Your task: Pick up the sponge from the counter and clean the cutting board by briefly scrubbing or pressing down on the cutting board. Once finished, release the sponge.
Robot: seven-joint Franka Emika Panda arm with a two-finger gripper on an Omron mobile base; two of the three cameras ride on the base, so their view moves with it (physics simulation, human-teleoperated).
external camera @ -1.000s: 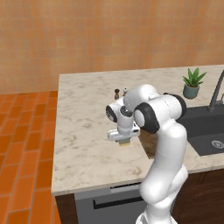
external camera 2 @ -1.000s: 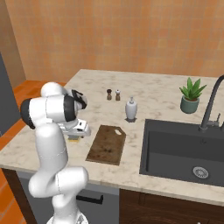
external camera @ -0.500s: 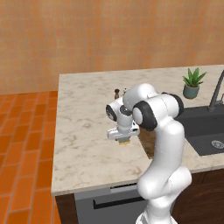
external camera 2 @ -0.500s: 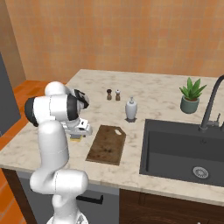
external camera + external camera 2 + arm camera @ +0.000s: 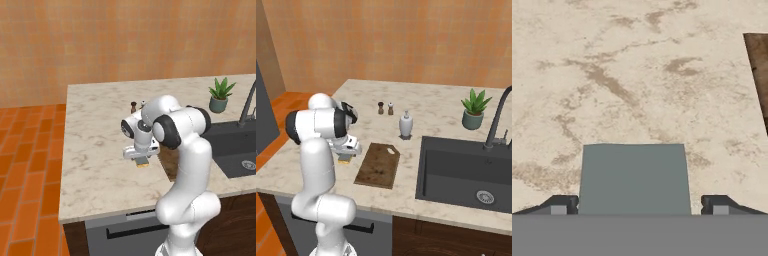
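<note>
Item: sponge (image 5: 634,177), grey-blue top, lying on the marble surface (image 5: 95,150) just beside the cutting board (image 5: 377,164), off its long edge away from the sink. Pincer (image 5: 637,206): I read its fingers apart, one on each side of the sponge, not clamped. Risk, as I judge it: closing too high pinches only the scrub layer, and the sponge slips free on lifting.

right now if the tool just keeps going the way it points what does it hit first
Most likely the sponge: its grey-blue top lies between the fingertips of the tool, with the counter beneath.
</note>
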